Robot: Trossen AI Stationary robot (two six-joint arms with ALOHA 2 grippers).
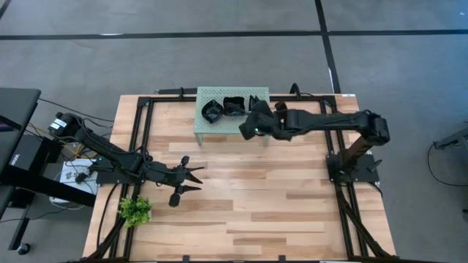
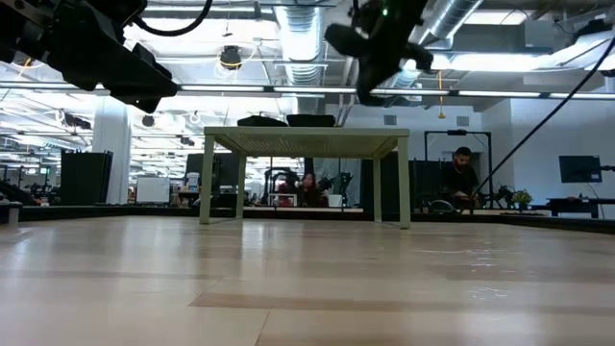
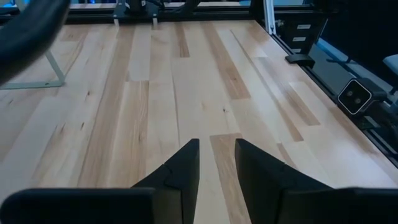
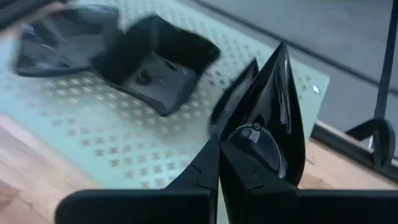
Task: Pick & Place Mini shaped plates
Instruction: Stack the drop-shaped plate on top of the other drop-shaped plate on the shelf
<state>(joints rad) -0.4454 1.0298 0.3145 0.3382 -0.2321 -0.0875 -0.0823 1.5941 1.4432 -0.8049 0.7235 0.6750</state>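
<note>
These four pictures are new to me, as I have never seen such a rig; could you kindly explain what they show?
Two dark robot arms work at a wooden table. One picture looks straight down, one level across the tabletop, and one comes from each wrist. At the far edge stands a mint-green perforated rack carrying small glossy black plates. The right pincer, at the rack's edge, is shut on a pointed teardrop plate. The left pincer waits open and empty over bare wood. A small green plant sits near the left corner.

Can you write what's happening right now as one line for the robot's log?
right pincer: shut on teardrop plate, above mint-green rack | left pincer: open, over bare table | other plates: on rack
</note>
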